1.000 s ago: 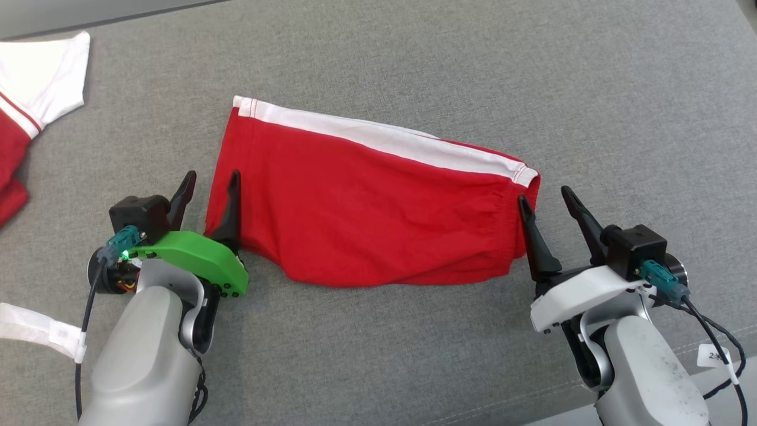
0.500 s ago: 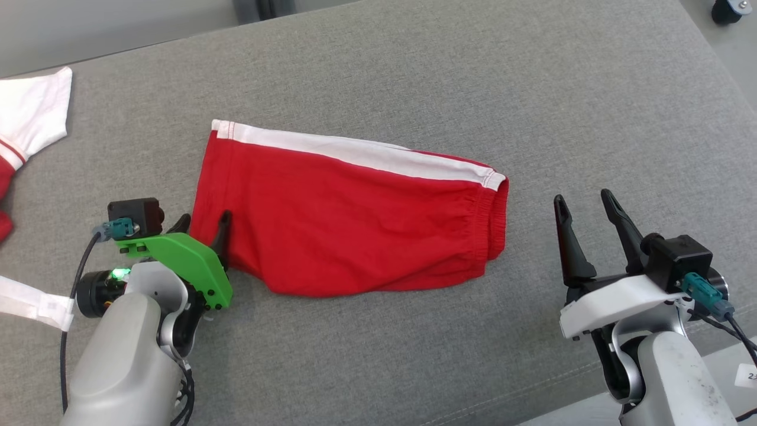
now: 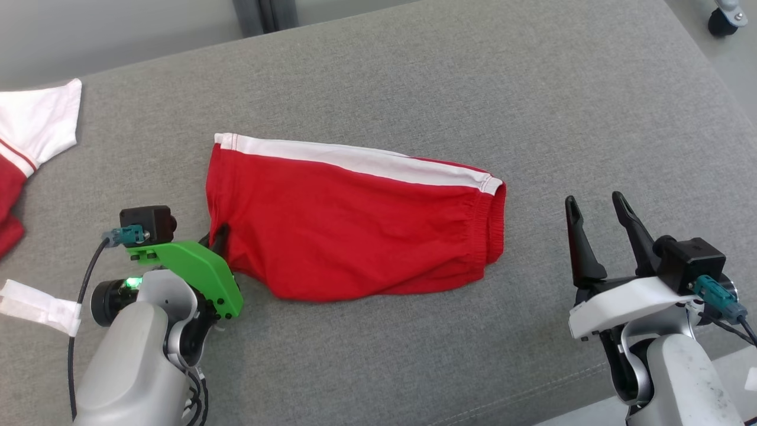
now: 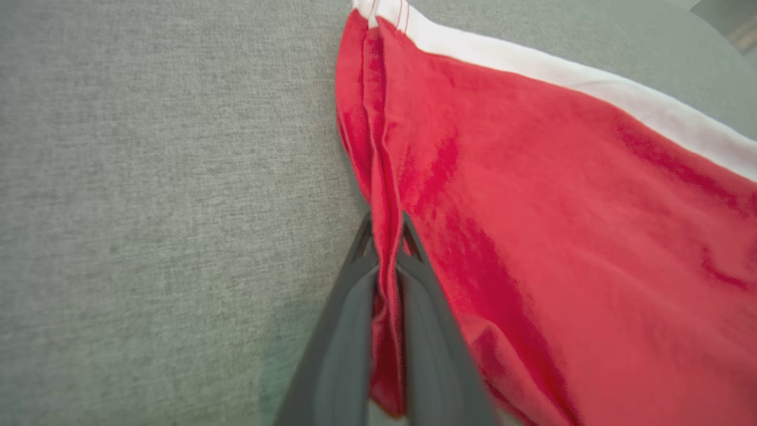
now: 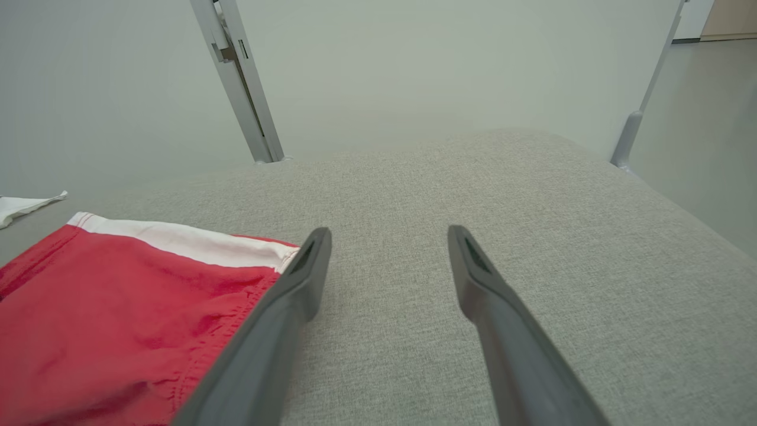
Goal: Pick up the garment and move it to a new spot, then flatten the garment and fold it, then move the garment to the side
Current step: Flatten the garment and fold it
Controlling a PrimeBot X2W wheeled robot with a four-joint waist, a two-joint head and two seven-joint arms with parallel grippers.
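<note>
The garment is a pair of red shorts with a white side stripe, folded in half and lying flat on the grey cushion. My left gripper is shut on the garment's left hem edge; in the left wrist view the two fingers pinch a bunched red fold of the garment. My right gripper stands open over bare cushion, a short way right of the elastic waistband end. In the right wrist view the garment lies left of my open right gripper.
A second red and white piece of clothing lies at the cushion's far left edge. A grey frame post rises behind the cushion. A caster wheel stands on the floor at the top right. The cushion's front edge runs near my right arm.
My left gripper has shut on the garment's left hem. My right gripper has drawn away from the waistband end to the right, staying open. The head camera has shifted.
</note>
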